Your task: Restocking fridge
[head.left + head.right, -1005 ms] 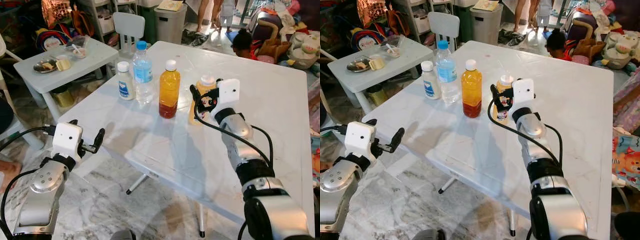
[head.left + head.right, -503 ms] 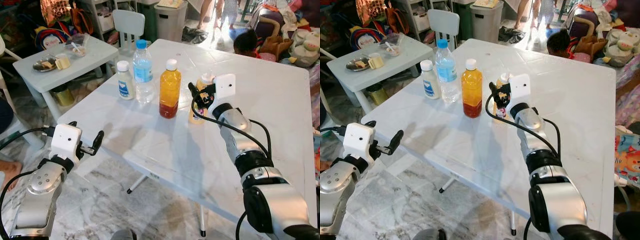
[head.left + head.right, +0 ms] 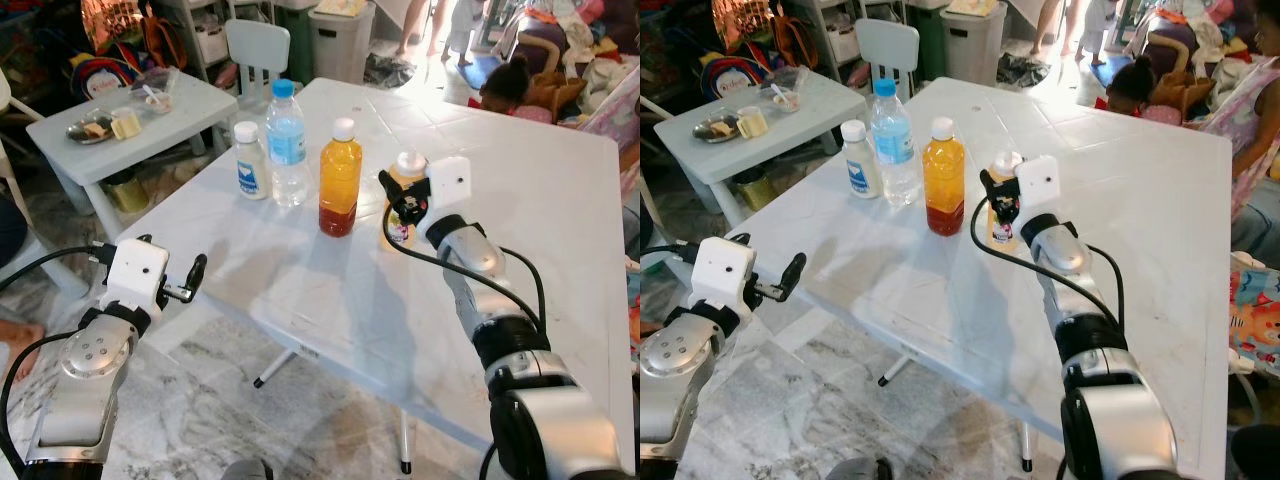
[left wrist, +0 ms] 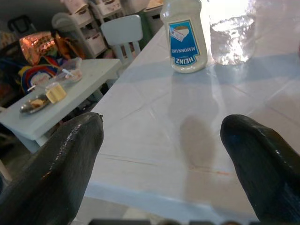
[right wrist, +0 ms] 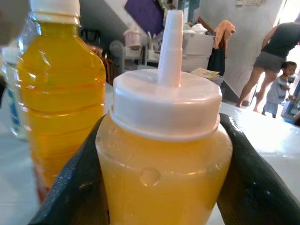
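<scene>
Right claw [image 3: 398, 205]: closed around the squeeze bottle [image 5: 164, 154], fingers on both sides.
Squeeze bottle: centre frame, upright on the white bench [image 3: 560, 200], beside the orange drink bottle [image 3: 340, 178].
Left claw [image 3: 190, 278]: spread wide, lower left, off the bench edge.

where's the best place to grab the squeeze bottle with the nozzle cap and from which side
Grip the squeeze bottle around its wide round body just below the white cap, coming in level from the robot's side. It stands upright, and the thin nozzle offers no hold. The right gripper already has a finger on each side there; the orange juice bottle crowds its left.
</scene>
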Tool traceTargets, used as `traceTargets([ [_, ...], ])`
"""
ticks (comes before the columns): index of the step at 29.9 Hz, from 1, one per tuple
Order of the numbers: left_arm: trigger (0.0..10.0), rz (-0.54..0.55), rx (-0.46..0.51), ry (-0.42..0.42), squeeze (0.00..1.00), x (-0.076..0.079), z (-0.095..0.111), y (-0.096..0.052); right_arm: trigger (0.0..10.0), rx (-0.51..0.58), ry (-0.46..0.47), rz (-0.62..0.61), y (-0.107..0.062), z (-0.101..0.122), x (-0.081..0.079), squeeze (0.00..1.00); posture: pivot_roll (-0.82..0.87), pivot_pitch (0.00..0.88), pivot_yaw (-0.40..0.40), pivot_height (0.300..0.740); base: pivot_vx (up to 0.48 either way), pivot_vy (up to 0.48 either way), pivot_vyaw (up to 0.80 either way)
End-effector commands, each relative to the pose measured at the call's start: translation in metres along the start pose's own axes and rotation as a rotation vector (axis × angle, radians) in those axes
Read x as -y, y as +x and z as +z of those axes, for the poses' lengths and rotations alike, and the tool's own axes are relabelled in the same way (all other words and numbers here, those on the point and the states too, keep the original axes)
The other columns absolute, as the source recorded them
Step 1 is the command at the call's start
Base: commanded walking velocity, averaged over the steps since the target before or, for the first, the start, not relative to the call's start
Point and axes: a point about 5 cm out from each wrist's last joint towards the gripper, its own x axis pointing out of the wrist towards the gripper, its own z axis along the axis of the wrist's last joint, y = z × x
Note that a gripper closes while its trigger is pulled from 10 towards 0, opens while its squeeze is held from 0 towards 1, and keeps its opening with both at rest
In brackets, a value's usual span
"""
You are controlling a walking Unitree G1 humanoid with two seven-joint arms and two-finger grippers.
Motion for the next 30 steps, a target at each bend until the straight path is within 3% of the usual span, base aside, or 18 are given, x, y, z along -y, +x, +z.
traceTargets([
  [1, 10.0, 0.022, -0.02, -0.015, 0.0, -0.001, -0.003, 0.003, 10.0, -0.017, 0.023, 0.018, -0.002, -0.002, -0.006, 0.0, 0.09, 0.0, 0.016, 0.74, 0.0, 0.0, 0.0],
  [2, 10.0, 0.025, -0.026, -0.023, 0.0, 0.0, -0.004, 0.003, 10.0, -0.018, 0.023, 0.021, -0.004, -0.004, -0.008, 0.0, 0.08, 0.0, 0.014, 0.74, 0.0, 0.0, 0.0],
  [3, 10.0, 0.017, -0.029, -0.041, 0.0, 0.006, -0.006, 0.005, 0.0, -0.008, 0.031, 0.026, -0.009, -0.005, -0.012, 0.0, 0.07, 0.0, 0.011, 0.74, 0.0, 0.0, 0.0],
  [4, 10.0, 0.014, -0.032, -0.054, 0.0, 0.01, -0.007, 0.006, 4.7, -0.006, 0.033, 0.018, -0.012, -0.005, -0.014, 0.0, 0.07, 0.0, 0.01, 0.74, 0.0, 0.0, 0.0],
  [6, 10.0, 0.013, -0.035, -0.063, 0.0, 0.012, -0.008, 0.006, 4.7, -0.006, 0.036, 0.01, -0.014, -0.005, -0.014, 0.0, 0.07, 0.0, 0.01, 0.74, 0.0, 0.0, 0.0],
  [7, 10.0, 0.008, -0.036, -0.066, 0.0, 0.015, -0.008, 0.007, 10.0, -0.007, 0.062, -0.006, -0.017, -0.006, -0.015, 0.0, 0.07, 0.0, 0.007, 0.74, 0.0, 0.0, 0.0],
  [9, 10.0, 0.002, -0.04, -0.074, 0.0, 0.019, -0.009, 0.008, 10.0, -0.011, 0.126, -0.042, -0.028, -0.009, -0.018, 0.0, 0.06, 0.0, 0.001, 0.74, -0.304, 0.0, 0.0],
  [14, 10.0, 0.019, -0.048, -0.096, 0.0, 0.02, -0.015, 0.011, 10.0, -0.035, 0.185, -0.062, -0.044, -0.016, -0.028, 0.0, 0.06, 0.0, -0.009, 0.74, -0.342, 0.104, 0.0],
  [18, 10.0, 0.023, -0.045, -0.1, 0.0, 0.02, -0.015, 0.012, 10.0, -0.046, 0.204, -0.074, -0.046, -0.017, -0.031, 0.0, 0.05, 0.0, -0.008, 0.74, -0.351, 0.281, 0.0],
  [21, 10.0, 0.025, -0.028, -0.109, 0.0, 0.021, -0.011, 0.018, 10.0, -0.059, 0.147, -0.095, -0.044, -0.015, -0.038, 0.0, 0.05, 0.0, -0.012, 0.74, -0.363, 0.301, 0.0],
  [25, 10.0, 0.025, -0.022, -0.109, 0.0, 0.022, -0.009, 0.02, 10.0, -0.061, 0.202, -0.103, -0.043, -0.014, -0.038, 0.0, 0.05, 0.0, -0.014, 0.74, -0.374, 0.305, 0.0],
  [27, 10.0, 0.026, -0.02, -0.109, 0.0, 0.022, -0.01, 0.021, 10.0, -0.052, 0.141, -0.111, -0.045, -0.014, -0.034, 0.0, 0.05, 0.0, -0.018, 0.74, -0.375, 0.304, 0.0],
  [30, 10.0, 0.026, -0.019, -0.109, 0.0, 0.022, -0.01, 0.021, 10.0, -0.05, 0.131, -0.111, -0.046, -0.014, -0.034, 0.0, 0.05, 0.0, -0.018, 0.74, -0.375, 0.304, 0.0],
])
